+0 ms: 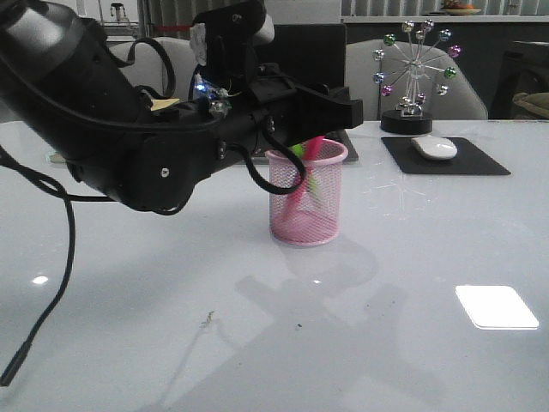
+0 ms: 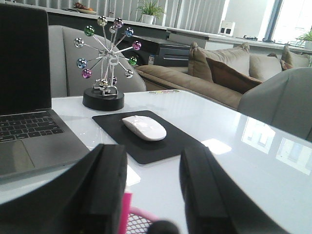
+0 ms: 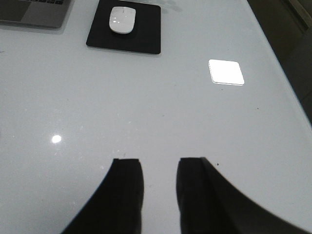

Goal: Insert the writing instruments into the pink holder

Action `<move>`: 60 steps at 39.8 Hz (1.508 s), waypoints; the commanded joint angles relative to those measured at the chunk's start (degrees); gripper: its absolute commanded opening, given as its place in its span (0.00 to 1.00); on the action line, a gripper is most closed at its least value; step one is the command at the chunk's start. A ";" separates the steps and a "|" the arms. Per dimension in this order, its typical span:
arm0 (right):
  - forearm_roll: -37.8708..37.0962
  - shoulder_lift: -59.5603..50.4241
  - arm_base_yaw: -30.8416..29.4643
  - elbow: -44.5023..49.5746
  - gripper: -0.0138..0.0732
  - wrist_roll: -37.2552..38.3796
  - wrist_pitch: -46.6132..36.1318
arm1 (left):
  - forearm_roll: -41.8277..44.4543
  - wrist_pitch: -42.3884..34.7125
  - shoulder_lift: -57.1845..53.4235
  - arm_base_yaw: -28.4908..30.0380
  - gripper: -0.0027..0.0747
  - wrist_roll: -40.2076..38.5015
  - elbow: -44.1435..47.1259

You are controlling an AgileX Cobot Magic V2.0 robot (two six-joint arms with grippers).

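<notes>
- Inside the pink holder (image 1: 306,196), the green marker (image 1: 298,151) and pink marker (image 1: 312,153) both stand; nothing left to insert
- My left tool (image 2: 153,192) hangs released above the rim; my right tool (image 3: 160,192) is released, empty

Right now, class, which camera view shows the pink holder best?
The front view: the whole pink holder stands on the table, both markers inside. The left wrist view catches only a sliver of its mesh rim between the fingers. The right wrist view misses it.

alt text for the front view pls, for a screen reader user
A black robot arm reaches in from the left, its left gripper open just above a pink holder on a glossy white table, with a pink marker and green marker already inside. Behind sit a laptop, white mouse on a black pad, and a ball ornament.
</notes>
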 commanded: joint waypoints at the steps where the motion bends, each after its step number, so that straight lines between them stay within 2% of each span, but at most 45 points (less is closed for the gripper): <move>1: -0.19 -0.10 -0.21 -1.57 0.53 -0.23 -4.41 | -0.14 -5.45 -3.37 0.15 0.50 -0.43 -0.98; 8: -0.19 -0.10 -0.21 -1.57 0.53 -0.23 -4.41 | -0.03 0.20 -8.01 0.29 0.49 -0.43 -0.98; 16: -0.19 -0.10 -0.21 -1.57 0.53 -0.23 -4.41 | 0.23 14.70 -18.10 3.25 0.49 -0.43 -0.98; 30: -0.19 -0.10 -0.21 -1.57 0.53 -0.23 -4.41 | 6.56 36.16 -36.23 13.19 0.49 -0.21 -0.98; 38: -0.19 -0.10 -0.21 -1.57 0.53 -0.23 -4.41 | 10.98 53.17 -45.32 19.62 0.49 -0.21 -0.98; 43: -0.19 -0.10 -0.21 -1.57 0.53 -0.23 -4.41 | 11.93 61.09 -50.43 23.48 0.49 -0.21 -0.32; 50: -0.19 -0.10 -0.21 -1.57 0.53 -0.23 -4.41 | 13.50 62.57 -58.40 28.29 0.49 -0.21 5.31; 60: -0.19 -0.10 -0.21 -1.57 0.53 -0.23 -4.41 | 13.14 61.93 -70.45 32.90 0.49 -0.21 18.94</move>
